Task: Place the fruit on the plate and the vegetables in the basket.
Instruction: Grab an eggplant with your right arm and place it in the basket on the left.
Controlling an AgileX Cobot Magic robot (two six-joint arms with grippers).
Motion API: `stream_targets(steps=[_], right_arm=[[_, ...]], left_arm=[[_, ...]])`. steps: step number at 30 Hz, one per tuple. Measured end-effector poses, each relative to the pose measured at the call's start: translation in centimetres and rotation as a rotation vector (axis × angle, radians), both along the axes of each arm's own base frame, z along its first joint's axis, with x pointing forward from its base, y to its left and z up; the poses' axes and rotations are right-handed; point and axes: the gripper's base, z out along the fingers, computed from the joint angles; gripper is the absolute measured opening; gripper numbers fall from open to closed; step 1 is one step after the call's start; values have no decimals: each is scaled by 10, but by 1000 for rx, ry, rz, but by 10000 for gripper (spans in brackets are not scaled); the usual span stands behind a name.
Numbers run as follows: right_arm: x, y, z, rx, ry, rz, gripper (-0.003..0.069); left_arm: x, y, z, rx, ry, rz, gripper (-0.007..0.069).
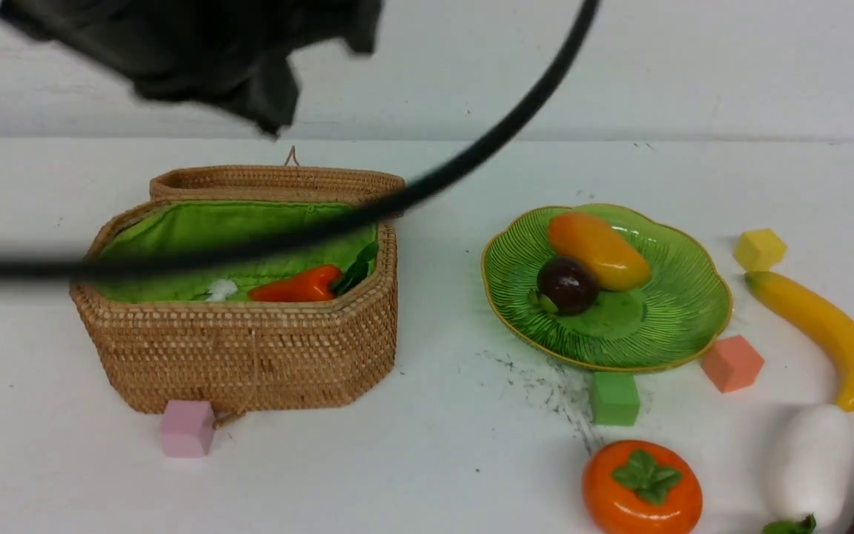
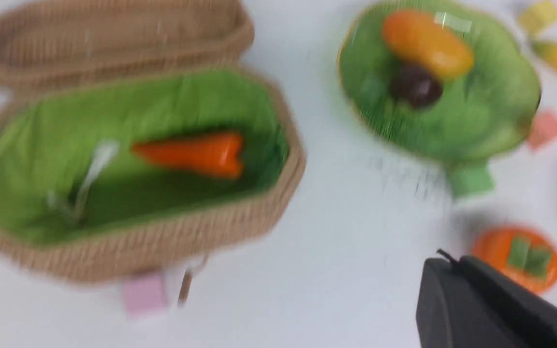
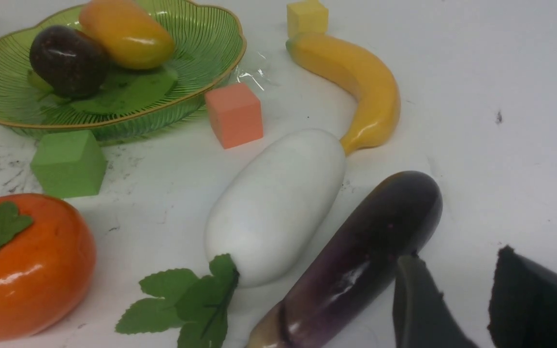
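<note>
The wicker basket (image 1: 249,348) stands open at the left with the red-orange carrot (image 1: 297,285) lying inside. On the green plate (image 1: 679,326) rest the mango (image 1: 597,248) and the mangosteen (image 1: 566,284). The persimmon (image 1: 642,486), banana (image 1: 820,334), white radish (image 1: 809,460) and a dark purple eggplant (image 3: 356,261) lie on the table at the right. My left gripper (image 2: 452,258) is shut and empty, high above the basket's side of the table. My right gripper (image 3: 457,263) is open just beside the eggplant's end, with nothing between its fingers.
Small cubes sit about: pink (image 1: 187,428) in front of the basket, green (image 1: 614,398) and salmon (image 1: 731,362) at the plate's near edge, yellow (image 1: 759,248) by the banana's tip. The basket lid (image 1: 279,182) lies open behind. A black cable (image 1: 471,156) crosses the front view.
</note>
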Motion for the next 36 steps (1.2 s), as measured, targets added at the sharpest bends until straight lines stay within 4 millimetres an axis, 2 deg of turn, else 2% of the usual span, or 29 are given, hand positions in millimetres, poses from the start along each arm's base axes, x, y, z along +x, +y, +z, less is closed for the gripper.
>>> stream_targets(steps=[1, 3, 4, 6, 13, 18, 26, 33, 36], right_arm=[[0, 0, 0, 0, 0, 0, 245], [0, 0, 0, 0, 0, 0, 245], [0, 0, 0, 0, 0, 0, 245], [0, 0, 0, 0, 0, 0, 245], [0, 0, 0, 0, 0, 0, 245], [0, 0, 0, 0, 0, 0, 245], [0, 0, 0, 0, 0, 0, 245], [0, 0, 0, 0, 0, 0, 245], [0, 0, 0, 0, 0, 0, 245]], left_arm=[[-5, 4, -4, 3, 9, -1, -13], [-36, 30, -33, 19, 76, 6, -13], [-38, 32, -35, 20, 80, 7, -13], [-65, 54, -68, 20, 140, 34, -13], [-102, 85, -119, -22, 182, 79, -13], [-111, 95, -124, -40, 161, 81, -13], [-109, 95, -120, -64, 101, 75, -13], [-97, 88, -112, -123, -68, 36, -13], [-94, 92, -110, -165, -215, 24, -13]])
